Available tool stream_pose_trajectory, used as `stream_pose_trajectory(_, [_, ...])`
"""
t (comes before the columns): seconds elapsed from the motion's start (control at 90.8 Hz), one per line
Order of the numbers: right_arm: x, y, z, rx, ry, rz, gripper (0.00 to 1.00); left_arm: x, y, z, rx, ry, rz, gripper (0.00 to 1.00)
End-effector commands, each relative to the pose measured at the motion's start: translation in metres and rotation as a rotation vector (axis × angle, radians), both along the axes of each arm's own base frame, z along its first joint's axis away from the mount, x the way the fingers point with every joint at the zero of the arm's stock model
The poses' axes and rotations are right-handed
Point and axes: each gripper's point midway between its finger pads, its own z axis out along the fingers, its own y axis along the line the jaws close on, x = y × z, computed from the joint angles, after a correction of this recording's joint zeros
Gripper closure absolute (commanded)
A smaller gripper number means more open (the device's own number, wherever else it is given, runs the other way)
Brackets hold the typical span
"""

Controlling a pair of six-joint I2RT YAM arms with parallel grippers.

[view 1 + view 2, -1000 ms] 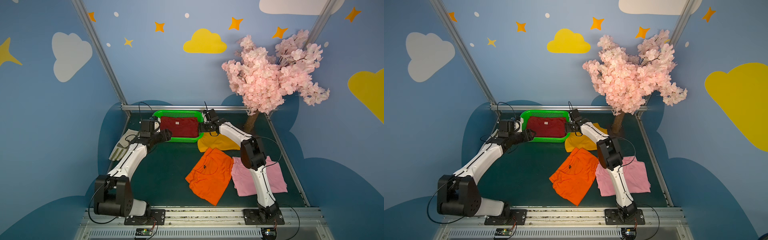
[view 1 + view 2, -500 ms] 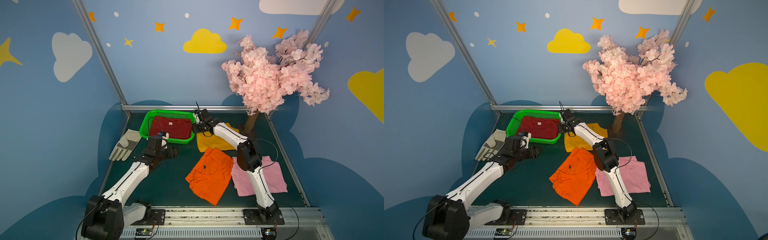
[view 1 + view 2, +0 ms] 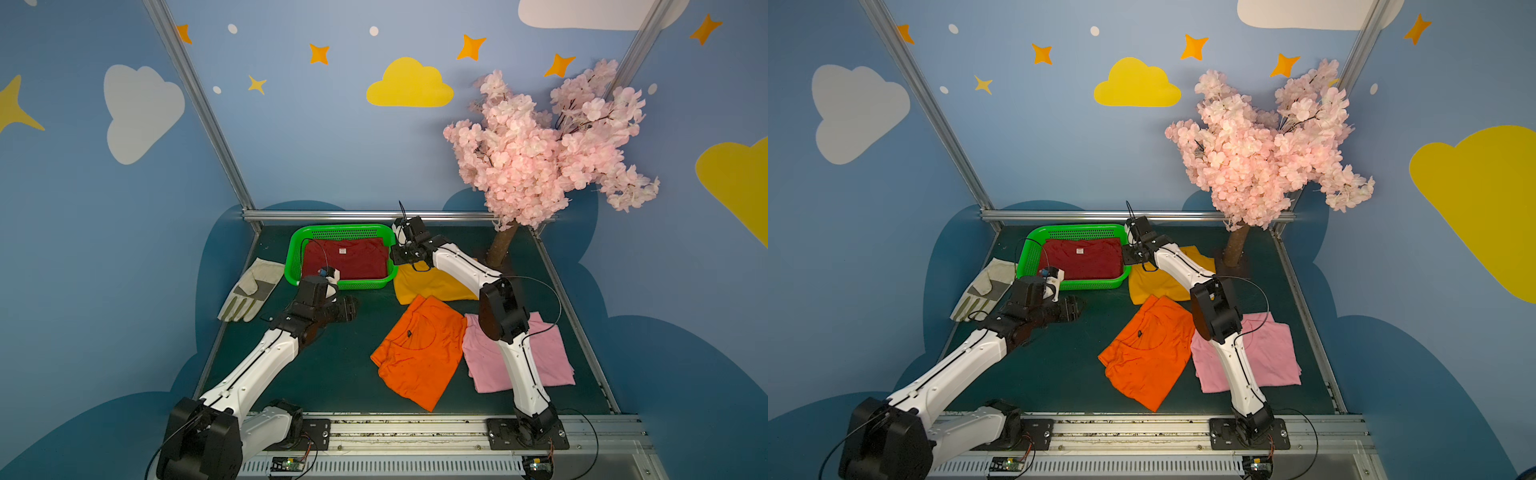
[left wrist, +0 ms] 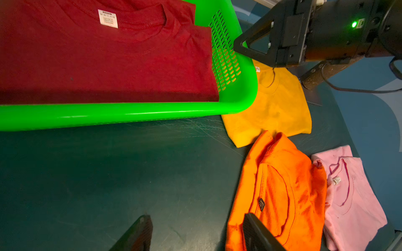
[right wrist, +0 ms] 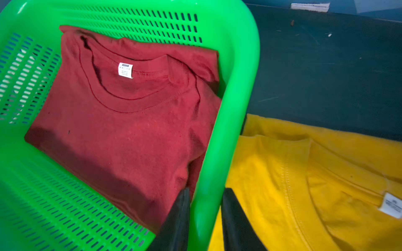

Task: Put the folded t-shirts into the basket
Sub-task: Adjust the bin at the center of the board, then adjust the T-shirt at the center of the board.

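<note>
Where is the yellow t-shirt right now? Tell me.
In both top views the yellow t-shirt lies on the table against the right side of the basket, just behind the orange t-shirt.

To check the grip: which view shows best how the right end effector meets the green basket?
The right wrist view: the right end effector has one finger on each side of the basket wall, touching it. In both top views it is small; the left wrist view shows only its outer side.

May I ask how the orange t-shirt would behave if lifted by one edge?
Probably floppy: the orange t-shirt is soft cloth with wrinkles and a curled edge. Its folded layers lie loose, so the fold would likely sag open. It looks light, being thin fabric.
</note>
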Motion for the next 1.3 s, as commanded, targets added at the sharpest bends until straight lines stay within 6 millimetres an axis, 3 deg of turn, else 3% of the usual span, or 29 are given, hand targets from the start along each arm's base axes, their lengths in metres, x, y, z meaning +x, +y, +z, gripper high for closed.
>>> stream_pose_trajectory(0.0, [-0.016,-0.014,0.001,-0.048,0.053,0.046,0.73,-0.010,-0.003,-0.012,0.032,0.031,-0.028,0.30])
stream_pose_trajectory(0.099, [-0.020,-0.008,0.018,-0.004,0.049,0.075,0.65,-0.019,-0.015,-0.020,0.052,0.056,-0.072,0.30])
stream_pose_trajectory(0.242, [-0.031,-0.012,0.062,0.053,0.015,0.091,0.46,-0.047,-0.033,-0.042,0.082,0.127,-0.146,0.29])
stream_pose_trajectory(0.374, [-0.052,-0.035,0.086,0.054,0.017,0.078,0.36,-0.078,-0.052,-0.065,0.113,0.185,-0.213,0.29])
stream_pose_trajectory(0.485, [-0.075,-0.060,0.089,0.024,0.021,0.061,0.32,-0.103,-0.064,-0.090,0.181,0.253,-0.258,0.28])
stream_pose_trajectory(0.683, [-0.120,-0.095,0.071,-0.033,0.073,0.035,0.31,-0.125,-0.080,-0.117,0.295,0.291,-0.305,0.26])
stream_pose_trajectory(0.848, [-0.149,-0.113,0.047,-0.050,0.126,0.022,0.31,-0.131,-0.098,-0.131,0.340,0.313,-0.337,0.27])
stream_pose_trajectory(0.958, [-0.163,-0.122,0.035,-0.067,0.150,0.013,0.32,-0.131,-0.103,-0.136,0.350,0.312,-0.337,0.33])
stream_pose_trajectory(1.156, [-0.189,-0.135,0.007,-0.082,0.213,-0.001,0.33,-0.121,-0.078,-0.130,0.427,0.255,-0.240,0.59])
stream_pose_trajectory(1.289, [-0.208,-0.138,-0.022,-0.114,0.276,0.007,0.34,-0.114,-0.061,-0.124,0.452,0.220,-0.197,0.67])
